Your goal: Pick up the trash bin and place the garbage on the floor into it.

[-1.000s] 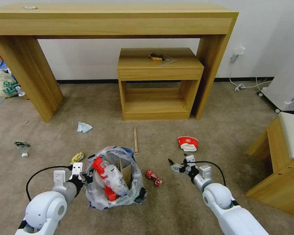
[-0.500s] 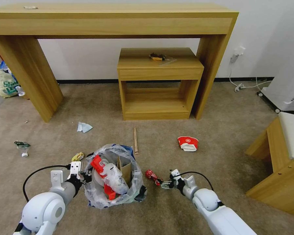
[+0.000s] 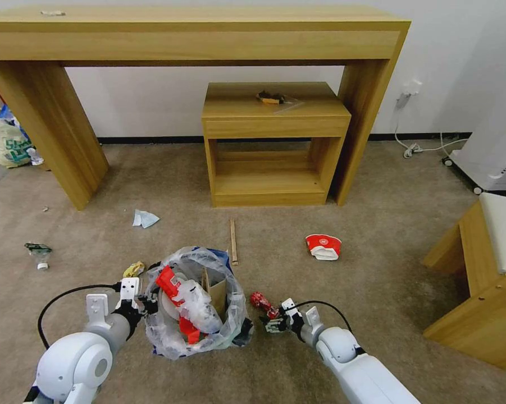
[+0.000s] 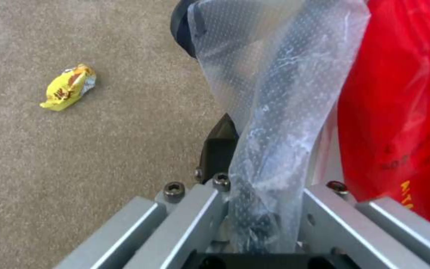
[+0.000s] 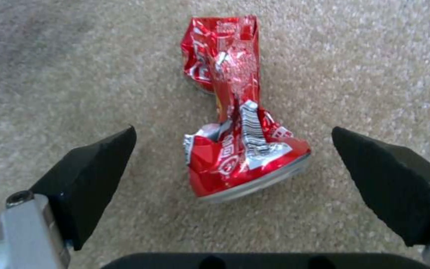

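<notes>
Head view: nearest on the beige carpet (image 3: 376,224), the left gripper (image 3: 143,306) is clenched on the plastic-lined rim of the trash bin (image 3: 196,303), already holding red wrappers and cardboard. Just right of it, the right gripper (image 3: 272,324) has its jaws spread either side of a crushed red can (image 5: 235,123), not touching. Farther off lie a yellow wrapper (image 4: 68,87), wooden stick (image 3: 233,241), red-white cup (image 3: 323,247) and tissue (image 3: 144,218).
</notes>
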Robot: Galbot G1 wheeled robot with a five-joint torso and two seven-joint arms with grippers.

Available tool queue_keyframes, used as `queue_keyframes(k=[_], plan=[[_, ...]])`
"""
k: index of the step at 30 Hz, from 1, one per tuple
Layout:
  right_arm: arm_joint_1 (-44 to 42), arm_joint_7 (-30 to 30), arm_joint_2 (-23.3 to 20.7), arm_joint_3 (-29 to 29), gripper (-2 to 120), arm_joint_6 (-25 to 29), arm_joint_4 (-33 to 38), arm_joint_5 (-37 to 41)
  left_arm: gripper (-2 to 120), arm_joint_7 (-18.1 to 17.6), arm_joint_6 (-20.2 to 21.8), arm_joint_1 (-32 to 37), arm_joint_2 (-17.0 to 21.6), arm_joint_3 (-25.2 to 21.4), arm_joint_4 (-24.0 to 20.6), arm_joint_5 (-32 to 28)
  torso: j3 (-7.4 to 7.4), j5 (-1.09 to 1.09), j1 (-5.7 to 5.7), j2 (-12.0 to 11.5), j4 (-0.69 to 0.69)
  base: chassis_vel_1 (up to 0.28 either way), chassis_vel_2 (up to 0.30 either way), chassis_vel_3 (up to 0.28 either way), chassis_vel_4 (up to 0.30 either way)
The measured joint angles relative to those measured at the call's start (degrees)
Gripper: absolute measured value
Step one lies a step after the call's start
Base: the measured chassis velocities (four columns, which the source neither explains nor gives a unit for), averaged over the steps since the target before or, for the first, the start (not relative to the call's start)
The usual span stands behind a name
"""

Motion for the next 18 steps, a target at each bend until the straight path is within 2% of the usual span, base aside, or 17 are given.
queue_keyframes(k=[7,9,11,13,14,16,17,18], plan=[[0.77,-0.35,0.75,0.26,99,0.52,-2.67,-0.31,0,0.0,0.0,-0.02,0.33,-0.04,-0.03,-0.06,0.0,0.0,0.0,0.0,0.0,0.0,0.0,0.0,0.0],[0.94,-0.51,0.84,0.3,91,0.67,-3.22,-0.31,0,0.0,0.0,-0.05,0.52,-0.16,-0.03,-0.18,0.0,0.0,0.0,0.0,0.0,0.0,0.0,0.0,0.0],[1.01,-0.61,0.89,0.3,88,0.72,-3.35,-0.29,0,0.0,0.0,-0.12,0.55,-0.15,0.0,-0.23,0.0,0.0,0.0,0.0,0.0,0.0,0.0,0.0,0.0],[1.3,-0.7,1.12,0.3,76,0.95,-3.83,-0.31,0,0.0,0.0,-0.31,0.61,-0.07,0.19,-0.3,0.0,0.0,0.0,0.0,0.0,0.0,0.0,0.0,0.0],[1.3,-0.7,1.12,0.3,76,0.95,-3.83,-0.31,0,0.0,0.0,-0.31,0.61,-0.07,0.19,-0.3,0.0,0.0,0.0,0.0,0.0,0.0,0.0,0.0,0.0],[1.67,-0.88,1.35,0.27,67,1.27,-4.48,-0.67,0,0.03,0.0,-0.44,0.64,0.08,0.35,-0.38,0.0,0.0,0.0,0.0,0.0,0.0,0.0,0.0,0.0],[1.67,-0.88,1.35,0.27,67,1.27,-4.48,-0.67,0,0.03,0.0,-0.44,0.64,0.08,0.35,-0.38,0.0,0.0,0.0,0.0,0.0,0.0,0.0,0.0,0.0],[1.92,-0.99,1.53,0.24,61,1.56,-4.92,-0.89,0,0.07,0.0,-0.48,0.68,0.11,0.41,-0.38,0.0,0.0,0.0,0.0,0.0,0.0,0.0,0.0,0.0]])
